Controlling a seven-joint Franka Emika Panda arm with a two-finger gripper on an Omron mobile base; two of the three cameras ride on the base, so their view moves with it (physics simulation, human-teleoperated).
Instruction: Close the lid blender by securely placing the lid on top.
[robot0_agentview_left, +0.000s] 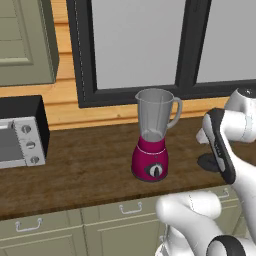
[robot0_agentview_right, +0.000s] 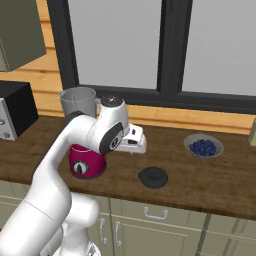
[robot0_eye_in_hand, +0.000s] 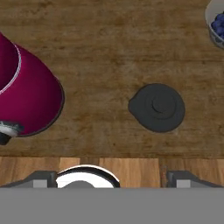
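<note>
Lid (robot0_eye_in_hand: 157, 107) flat on wooden counter (robot0_eye_in_hand: 109, 52), dark round cap with raised centre knob and small spout tab on one edge. Sits to the right of blender (robot0_agentview_left: 151, 135), well apart from it, near counter's front edge. Not yet picked up.

Probably light, rigid plastic; low profile, so little to grab at the rim. Best bet: pinch across the centre knob, or straddle the disc edge-to-edge if the opening allows. Smooth top, likely slippery; needs a square grip to avoid tilting at placement.

Gripper (robot0_eye_in_hand: 111, 179) above the counter, looking down, fingertips (robot0_eye_in_hand: 43, 178) spread wide, nothing between them. Lid offset from gripper centre, so needs shifting over before descent.

Jar open on top, tall, side handle toward the right. Needs a high lift to clear the rim; tab probably wants lining up with the pour spout.

Bowl of blueberries (robot0_agentview_right: 203, 146) beyond lid to the right, clear of path. Toaster oven (robot0_agentview_left: 20, 132) far left, irrelevant. Main obstruction risk: own arm crossing in front of the jar.
</note>
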